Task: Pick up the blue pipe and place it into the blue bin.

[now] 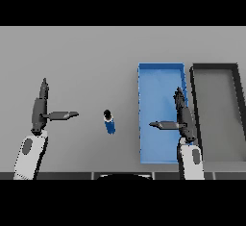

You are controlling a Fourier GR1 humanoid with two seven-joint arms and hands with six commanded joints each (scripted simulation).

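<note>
Presently, risk: we judged the upright blue pipe [110,122] could topple from a sideways brush.
Hands: we saw left hand [40,109] and right hand [181,117] spread, empty.
Bin: blue bin [161,68] under right.

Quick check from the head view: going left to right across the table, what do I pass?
Left hand with straight fingers, then the blue pipe standing on the table, then the blue bin with the right hand over its right part, then the dark bin at the far right.
</note>
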